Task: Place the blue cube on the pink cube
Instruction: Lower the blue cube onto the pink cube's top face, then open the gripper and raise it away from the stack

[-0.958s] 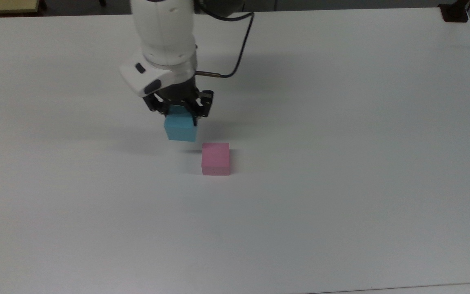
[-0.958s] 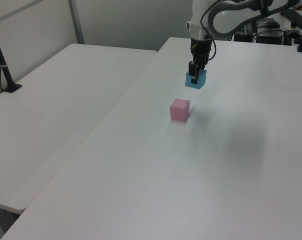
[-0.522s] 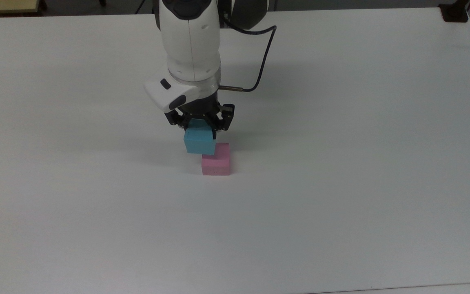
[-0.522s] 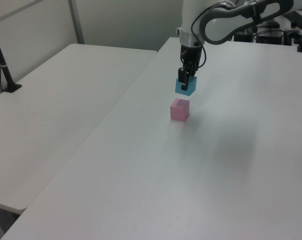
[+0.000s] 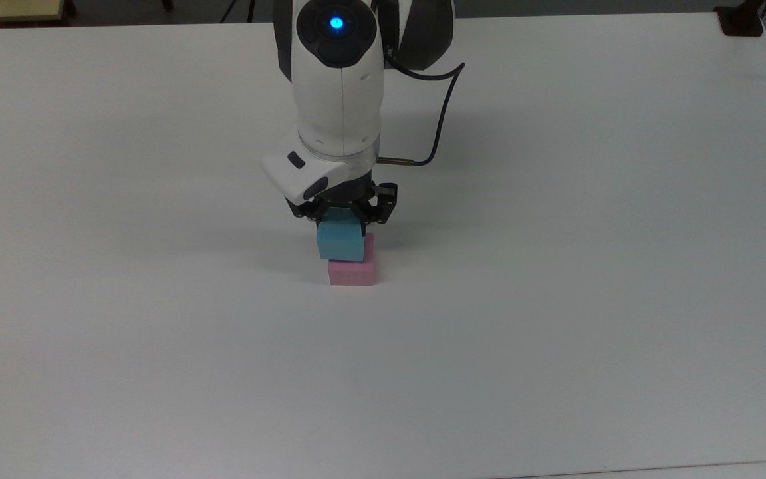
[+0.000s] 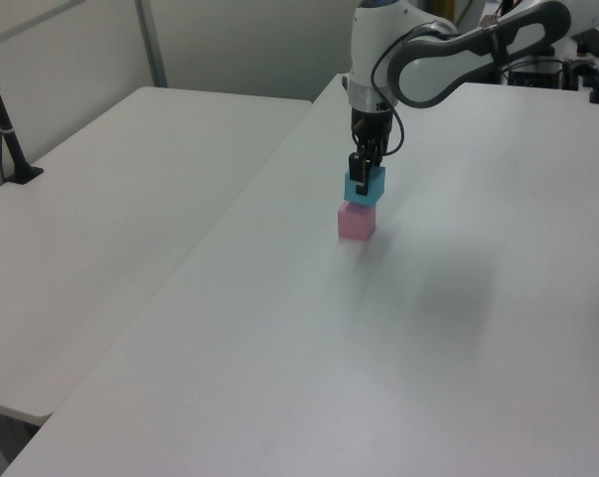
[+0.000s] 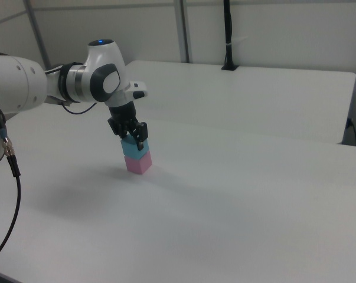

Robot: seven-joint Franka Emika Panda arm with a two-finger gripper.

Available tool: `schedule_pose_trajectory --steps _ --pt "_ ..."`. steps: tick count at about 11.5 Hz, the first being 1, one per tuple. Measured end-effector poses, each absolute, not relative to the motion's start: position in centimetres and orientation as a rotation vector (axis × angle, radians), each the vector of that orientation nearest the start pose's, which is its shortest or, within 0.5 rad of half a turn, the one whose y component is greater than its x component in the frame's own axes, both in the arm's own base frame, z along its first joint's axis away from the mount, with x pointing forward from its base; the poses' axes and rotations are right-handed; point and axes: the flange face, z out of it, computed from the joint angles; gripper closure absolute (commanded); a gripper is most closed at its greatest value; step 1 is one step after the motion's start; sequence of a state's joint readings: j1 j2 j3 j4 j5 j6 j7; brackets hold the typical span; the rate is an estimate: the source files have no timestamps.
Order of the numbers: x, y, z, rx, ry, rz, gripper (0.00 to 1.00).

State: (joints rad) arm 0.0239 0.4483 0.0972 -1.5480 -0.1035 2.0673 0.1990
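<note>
- The blue cube (image 5: 340, 241) sits directly over the pink cube (image 5: 352, 272), clamped between the two black fingers of the gripper (image 5: 344, 214).
- In the right view the blue cube (image 7: 133, 147) appears to meet the top face of the pink cube (image 7: 137, 163) with no gap showing; whether its weight is actually resting there cannot be told.
- Being a cube, it has no long axis. Its top and bottom faces lie level, and its sides run close to parallel with those of the pink cube.
- In the top view the blue cube is offset slightly toward the top view's left, leaving a narrow strip of pink showing along the top view's right edge.
- In the left view the blue cube (image 6: 364, 184) stands stacked above the pink cube (image 6: 357, 222), the pair forming a short upright column.
- The gripper (image 6: 360, 182) points straight down, its fingers pressed against opposite side faces of the blue cube; one finger runs down the face turned toward the left view's camera.
- In the right view the gripper (image 7: 132, 140) hangs from the white arm (image 7: 98, 79), which reaches in from the right view's left.
- A blue light (image 5: 336, 22) glows on top of the arm in the top view, and a black cable (image 5: 441, 120) loops beside the wrist.
- The pink cube stands on the white table (image 5: 556, 266), well away from its edges.
- A second white table (image 6: 110, 199) adjoins it on the left view's left.
</note>
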Motion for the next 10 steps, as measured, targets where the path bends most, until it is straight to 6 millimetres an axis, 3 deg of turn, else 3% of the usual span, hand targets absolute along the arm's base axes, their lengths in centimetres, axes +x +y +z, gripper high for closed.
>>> schedule_pose_trajectory --steps 1,3,4,8,10 --pt "68.8 7.4 39.8 -3.174 0.057 -0.143 0.35" --pt "69.1 8.5 39.4 -3.163 0.061 -0.187 0.08" --pt "69.1 9.0 39.1 -3.165 0.057 -0.184 0.0" --pt "69.3 8.9 38.6 -3.23 0.0 -0.202 0.0" --pt "69.7 8.3 40.4 -3.224 0.031 -0.256 0.0"
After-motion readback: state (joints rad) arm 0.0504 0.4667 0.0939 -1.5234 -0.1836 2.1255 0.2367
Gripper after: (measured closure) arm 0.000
